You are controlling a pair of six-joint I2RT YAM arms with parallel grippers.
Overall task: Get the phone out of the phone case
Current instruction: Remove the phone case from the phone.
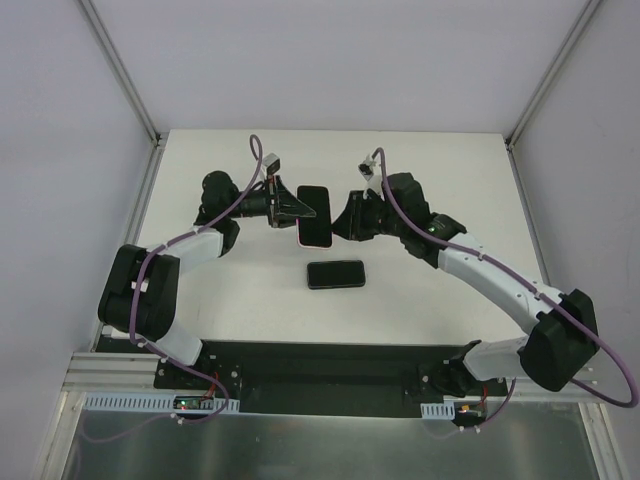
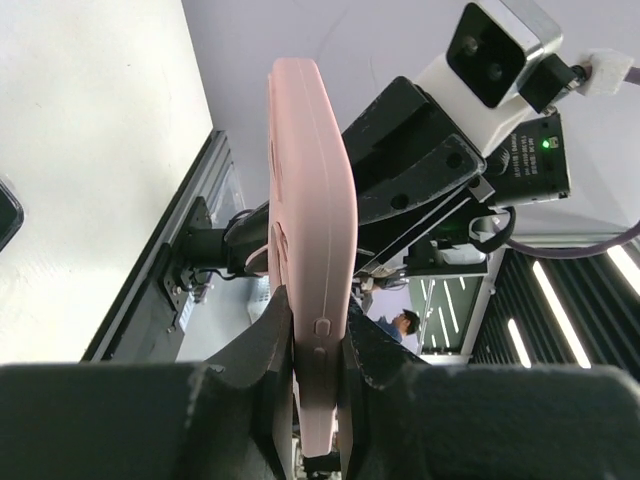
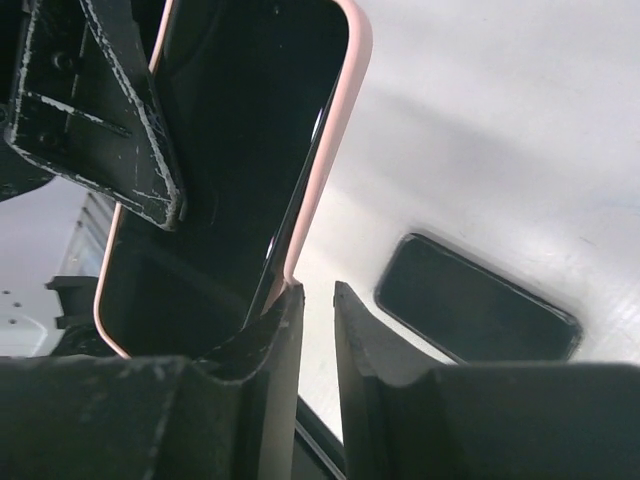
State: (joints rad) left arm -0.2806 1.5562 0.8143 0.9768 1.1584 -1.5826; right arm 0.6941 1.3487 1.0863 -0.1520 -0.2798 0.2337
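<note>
One pink phone case (image 1: 314, 215) hangs in the air above the table (image 1: 230, 290) between the two arms, its long axis running from near to far and its thin edge pinched firmly in the left gripper (image 2: 318, 345). One dark phone (image 1: 336, 273) lies flat on the table just in front of the case, its long axis from left to right. The right gripper (image 3: 318, 300) shows only a narrow slit, the case rim touches one finger's tip, and I cannot tell if it grips.
</note>
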